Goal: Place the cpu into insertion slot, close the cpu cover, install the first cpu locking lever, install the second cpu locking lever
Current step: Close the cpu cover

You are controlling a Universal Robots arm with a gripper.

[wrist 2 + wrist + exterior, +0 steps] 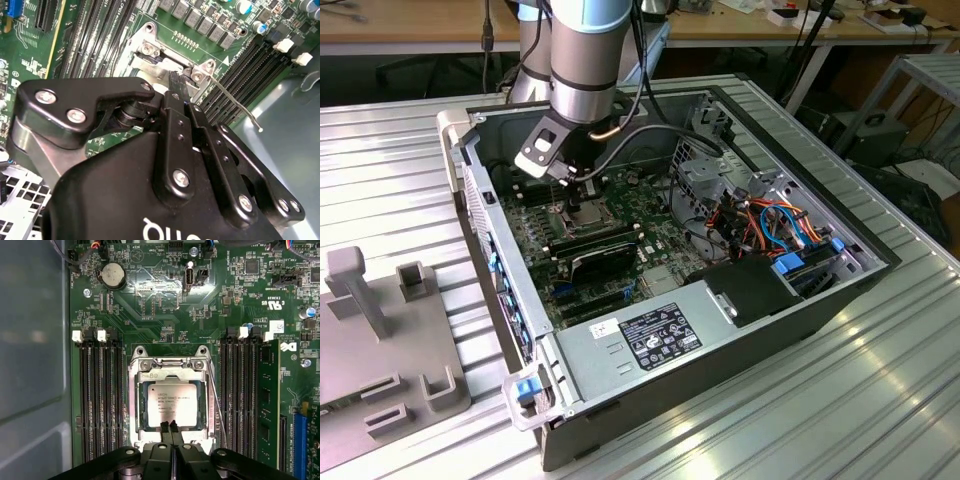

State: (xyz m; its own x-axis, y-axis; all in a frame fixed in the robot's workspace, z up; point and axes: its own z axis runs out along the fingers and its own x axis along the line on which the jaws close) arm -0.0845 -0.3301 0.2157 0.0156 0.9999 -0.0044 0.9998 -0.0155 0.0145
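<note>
Silver-grey and flat, the cpu [172, 401] lay seated in the insertion slot [143, 407], whose dark frame showed as a thin margin around it in the first wrist view. The cpu cover [172, 371] lay down over it, its window framing the chip's face. That face carried several lines of fine dark print, too small to make out.

The gripper [170, 426] had its black fingers pressed together with nothing between them, tips at the chip's edge beside the cover's rim. In the second wrist view the gripper [176, 80] stood against the cover's bracket, and a thin wire locking lever [233, 98] angled up and away from the socket, unlatched. White lettering crossed the gripper's body [160, 227].

The green motherboard [150, 305] bore white silk-screened markings, a coin cell [113, 276] and black memory slots [100, 395] flanking the socket.

In the exterior view the gripper [572, 195] hung at about ten o'clock inside the open computer case [500, 270]. The power supply [720, 345], with a black-and-white printed label, sat at six o'clock, and bundled cables [770, 225] at three o'clock. A grey fixture [380, 340] lay on the ribbed metal table [840, 400] at about eight o'clock from the case.
</note>
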